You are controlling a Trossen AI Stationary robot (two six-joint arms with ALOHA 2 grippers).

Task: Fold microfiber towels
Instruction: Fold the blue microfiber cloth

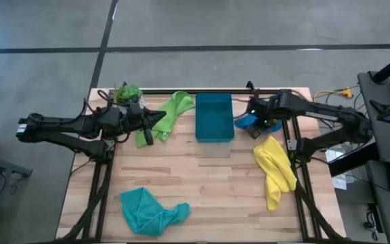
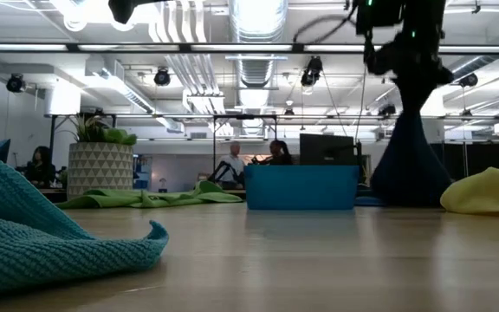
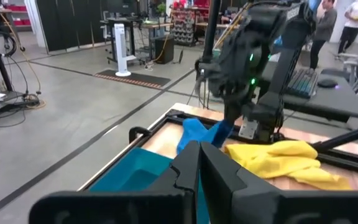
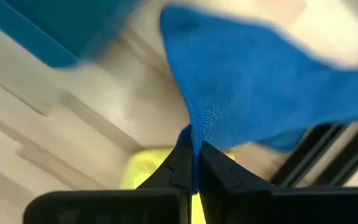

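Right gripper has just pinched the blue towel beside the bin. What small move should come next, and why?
Probably a short lift toward open table. The right gripper is shut on the blue towel, which hangs bunched between the teal bin and the yellow towel; it needs clear wood to be spread. The left gripper waits shut near the green towel.

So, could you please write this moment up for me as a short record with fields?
right end effector: shut on blue towel, lifting it at the table's back right, beside the bin
left end effector: shut, holding nothing visible, at the back left beside the green towel
green towel: loosely bunched, left of the bin
yellow towel: crumpled near the right edge
teal towel: crumpled at the front left
bin: back centre of the table
potted plant: back left corner
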